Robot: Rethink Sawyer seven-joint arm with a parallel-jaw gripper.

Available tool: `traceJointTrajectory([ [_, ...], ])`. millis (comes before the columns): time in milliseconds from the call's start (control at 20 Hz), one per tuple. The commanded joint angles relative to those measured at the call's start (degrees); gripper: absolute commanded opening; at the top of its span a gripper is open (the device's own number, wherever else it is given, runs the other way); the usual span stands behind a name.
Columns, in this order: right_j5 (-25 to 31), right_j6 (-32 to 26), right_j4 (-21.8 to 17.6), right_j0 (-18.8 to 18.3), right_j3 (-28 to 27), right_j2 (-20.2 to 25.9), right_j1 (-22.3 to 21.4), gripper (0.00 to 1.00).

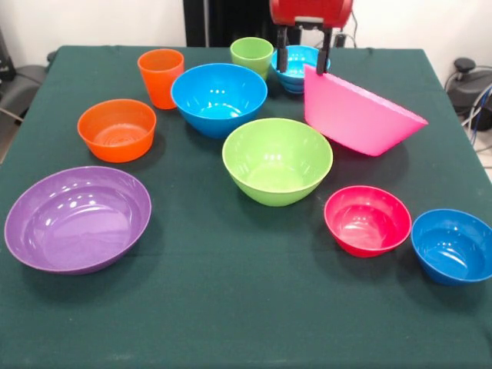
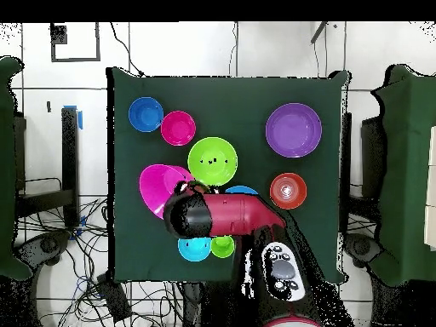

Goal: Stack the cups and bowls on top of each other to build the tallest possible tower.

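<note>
My gripper (image 1: 304,58) hangs at the back of the table, open, with one finger on each side of the huge pink bowl's (image 1: 357,117) raised rim. That bowl (image 2: 160,189) is tipped on its side, its lower edge on the cloth. Behind the gripper sits a small blue bowl (image 1: 296,68) with the light green cup (image 1: 251,55) beside it. The orange cup (image 1: 161,77), large blue bowl (image 1: 218,98), orange bowl (image 1: 117,129), lime green bowl (image 1: 277,160), purple bowl (image 1: 77,218), red bowl (image 1: 367,220) and another small blue bowl (image 1: 452,246) stand apart, nothing stacked.
The table (image 1: 231,307) is covered in dark green cloth. In the overhead view the red arm (image 2: 234,215) covers the orange cup and most of the large blue bowl (image 2: 242,190). Cables lie on the floor around the table (image 2: 60,238).
</note>
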Motion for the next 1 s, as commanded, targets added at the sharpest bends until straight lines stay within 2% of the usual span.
traceJointTrajectory([
  [50,0.04,-0.06,-10.42,8.77,-9.42,-4.31,7.11,1.0],
  [200,0.18,0.94,-11.59,10.42,-10.72,-5.55,7.65,1.0],
  [550,2.43,0.41,-11.38,10.23,-11.49,-4.57,6.82,1.0],
  [850,1.92,0.08,-11.07,9.5,-10.87,-3.67,7.11,1.0],
  [1000,0.41,-0.05,-10.42,7.58,-10.25,-1.78,8.54,1.0],
])
